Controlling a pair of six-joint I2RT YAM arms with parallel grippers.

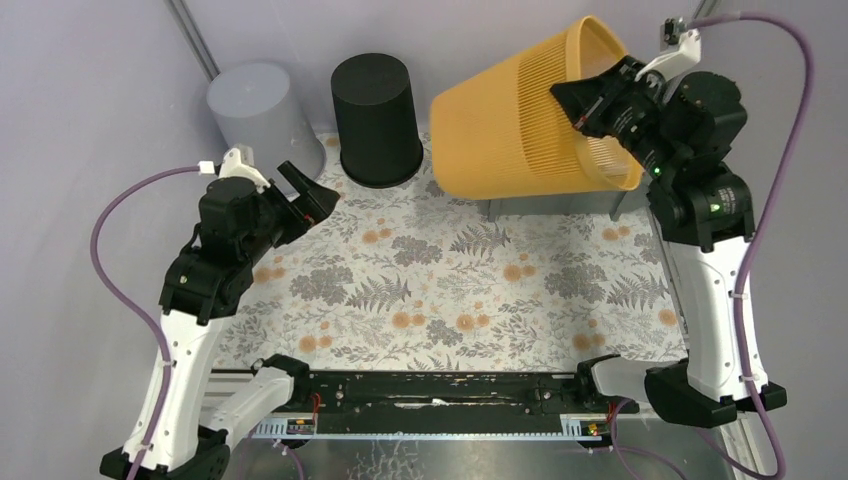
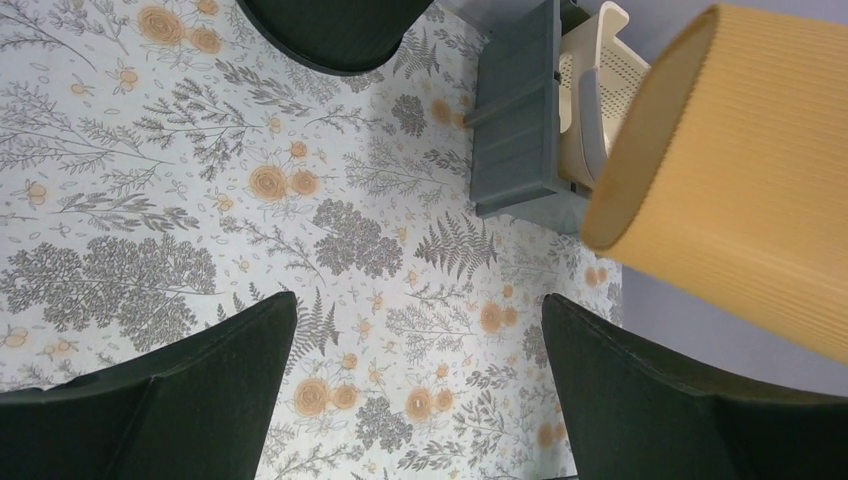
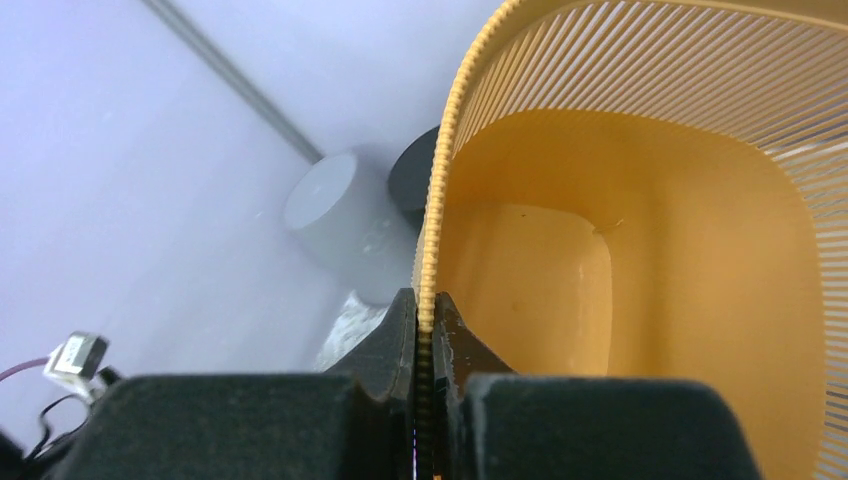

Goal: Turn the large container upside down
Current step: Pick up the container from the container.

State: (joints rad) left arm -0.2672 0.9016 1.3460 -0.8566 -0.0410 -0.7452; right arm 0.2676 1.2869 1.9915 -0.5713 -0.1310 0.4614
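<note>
From above, the right gripper [image 1: 578, 108] is pinching the rim of the yellow bin [image 1: 510, 125] and holding it in the air at the far right, over the back edge of the floral cloth [image 1: 450, 290]. The bin is lying nearly on its side (mouth turned right toward the arm, closed base pointing left and slightly down), clear of the cloth and apart from the other bins. A grey rack [image 1: 552, 205] is standing just beneath it, mostly hidden. To the left, the black bin [image 1: 376, 120] and the grey bin [image 1: 262, 112] are sitting upside down, side by side along the back wall. The left gripper [image 1: 312, 190] is hovering near the grey bin, its jaws spread wide with nothing between them.

In the left wrist view, the two dark fingers [image 2: 190, 400] are standing far apart, framing bare cloth. The yellow bin's ribbed side is filling the upper right corner, hanging above the rack, and a cream basket [image 2: 590, 85] is resting inside that rack. The black bin's edge is showing at the top.

In the right wrist view, the fingers [image 3: 385, 350] are pressing together on the yellow rim, one outside the wall and one inside. The slatted wall and solid bottom are opening out to the right. The grey and black bins are showing beyond the rim on the left.
</note>
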